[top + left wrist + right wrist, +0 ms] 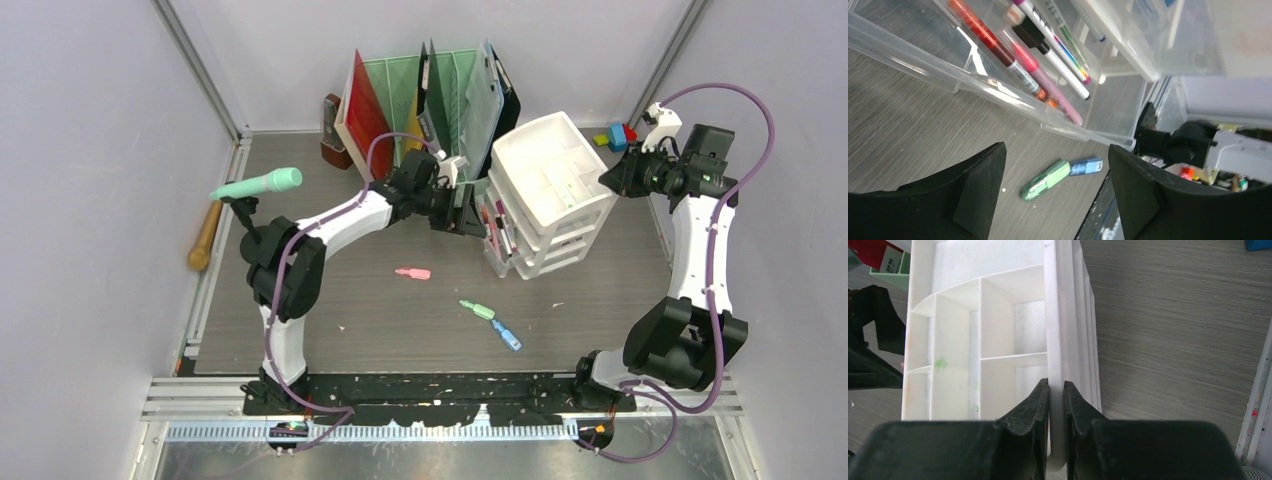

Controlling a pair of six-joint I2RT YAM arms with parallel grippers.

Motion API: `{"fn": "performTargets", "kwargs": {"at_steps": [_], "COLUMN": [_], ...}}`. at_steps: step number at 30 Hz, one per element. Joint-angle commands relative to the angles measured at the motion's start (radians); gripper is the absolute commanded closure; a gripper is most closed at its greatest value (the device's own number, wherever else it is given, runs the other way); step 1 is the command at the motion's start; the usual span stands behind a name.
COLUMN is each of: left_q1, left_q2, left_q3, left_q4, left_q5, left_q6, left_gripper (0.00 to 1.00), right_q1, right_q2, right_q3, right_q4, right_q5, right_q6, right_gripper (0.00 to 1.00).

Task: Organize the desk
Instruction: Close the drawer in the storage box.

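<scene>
The desk [380,320] is a grey-brown wood-grain top. A white stacked drawer unit [548,180] stands at the back right of centre. My right gripper [618,180] is shut on the right rim [1055,315] of its top compartment tray, one finger inside and one outside. My left gripper [462,208] is open and empty, just left of the unit's pulled-out clear drawer [948,70], which holds several pens [1023,65]. Between its jaws in the left wrist view lie a green cap-like piece [1045,180] and a blue one [1086,166] on the desk.
A pink piece [412,272], the green piece [478,309] and the blue piece [507,335] lie on the desk in front. A mint-green file rack [430,95] stands at the back. A mint tool [258,184] and a wooden handle [205,235] lie left. Coloured blocks [620,135] sit back right.
</scene>
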Motion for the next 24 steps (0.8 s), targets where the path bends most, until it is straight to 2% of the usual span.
{"fn": "performTargets", "kwargs": {"at_steps": [1,5,9,15,24], "left_q1": [0.005,0.005,-0.003,-0.065,-0.123], "left_q2": [-0.112,-0.149,-0.167,-0.184,-0.048], "left_q3": [-0.053,-0.108,-0.146,-0.216,-0.037], "left_q4": [-0.003,-0.020,-0.006,0.170,0.091], "left_q5": [-0.012,-0.055,-0.116,-0.245,-0.274], "left_q6": [0.170,0.273,0.387,0.579,0.643], "left_gripper": [0.23,0.24,0.31,0.34,0.35], "right_q1": [0.027,0.026,0.027,0.027,0.027], "right_q2": [0.115,0.118,0.121,0.125,0.136], "right_q3": [-0.078,-0.077,-0.075,-0.075,-0.073], "right_q4": [-0.134,-0.136,-0.137,-0.141,-0.145], "right_q5": [0.148,0.147,0.145,0.145,0.145], "right_q6": [0.002,0.004,0.006,0.006,0.006], "right_gripper": [0.99,0.99,0.99,0.99,0.99]}}
